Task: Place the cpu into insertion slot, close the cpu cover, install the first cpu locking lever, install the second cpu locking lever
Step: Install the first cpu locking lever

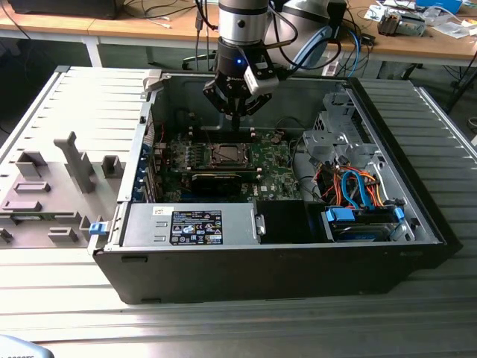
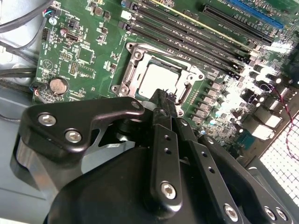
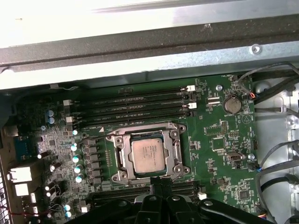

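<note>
CPU seated, cover down, levers pending.
The cpu (image 3: 147, 156) lay in the insertion slot (image 3: 120, 157) under the cpu cover (image 3: 174, 154); the gripper (image 2: 164, 99) hovered just above, fingers together on nothing. Lever work seemed in hand, calling for a precise hooking press.

We see pincer (image 3: 161, 186) tips blocking socket's (image 3: 147, 156) near edge in first wrist view; cannot tell levers' state; arm cut off.

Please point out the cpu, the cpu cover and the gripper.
cpu (image 3: 147, 157): first wrist view, middle of its metal top.
cpu cover (image 3: 174, 140): first wrist view, frame corner.
gripper (image 2: 164, 100): second wrist view, fingertips.
</note>
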